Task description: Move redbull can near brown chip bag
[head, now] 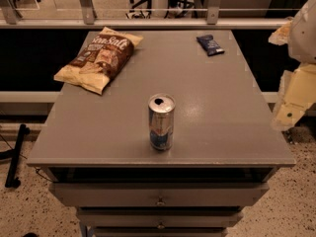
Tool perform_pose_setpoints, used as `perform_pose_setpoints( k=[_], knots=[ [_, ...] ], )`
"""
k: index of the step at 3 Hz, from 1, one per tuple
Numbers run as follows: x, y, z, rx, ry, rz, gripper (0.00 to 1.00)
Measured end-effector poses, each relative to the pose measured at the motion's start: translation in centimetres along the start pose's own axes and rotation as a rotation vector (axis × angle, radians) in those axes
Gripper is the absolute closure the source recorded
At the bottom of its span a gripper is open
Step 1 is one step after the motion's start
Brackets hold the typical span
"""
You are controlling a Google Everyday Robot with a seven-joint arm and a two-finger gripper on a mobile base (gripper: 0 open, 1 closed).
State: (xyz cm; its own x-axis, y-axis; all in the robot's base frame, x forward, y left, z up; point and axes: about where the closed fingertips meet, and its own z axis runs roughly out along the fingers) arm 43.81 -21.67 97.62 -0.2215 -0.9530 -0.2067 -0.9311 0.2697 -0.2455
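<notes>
Redbull can [161,121] and hand [295,100] are well apart. The hand seems to be the pale, cream-coloured part hanging off the right edge of the table [222,132], beyond the can and a little further back. It has hold of nothing I can see, and I cannot tell whether it is open or closed.

The can stands upright near the front edge, about midway across, with bare table all round it. It is slim, stiff thin metal with a smooth and likely slippery wall, and being tall for its base it would tip easily if knocked. I would take hold across the middle of the body from the side with moderate pressure, since a hard squeeze could dent it. A dark spot by the tab suggests the top may be opened. What is inside cannot be seen, so keep it upright and expect anything from very light to moderately heavy.

The brown chip bag [98,58] lies flat at the far left corner, looking closed, soft and crinkly. A small blue packet [210,44] lies at the far right. Drawers [160,195] sit under the table, their contents hidden.
</notes>
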Motion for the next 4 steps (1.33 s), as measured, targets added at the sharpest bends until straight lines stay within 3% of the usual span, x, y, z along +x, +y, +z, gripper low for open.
perform_pose_setpoints(
  k=[1, 2, 3, 4],
  knots=[
    [0.0, 0.0, 0.0, 0.000, 0.000, 0.000, 0.00],
    [-0.3, 0.2, 0.4, -0.018, -0.053, 0.024, 0.00],
    [-2.2, 1.4, 3.1, -0.074, -0.189, 0.064, 0.00],
    [-8.0, 2.4, 5.3, -0.131, -0.406, 0.043, 0.00]
  ],
)
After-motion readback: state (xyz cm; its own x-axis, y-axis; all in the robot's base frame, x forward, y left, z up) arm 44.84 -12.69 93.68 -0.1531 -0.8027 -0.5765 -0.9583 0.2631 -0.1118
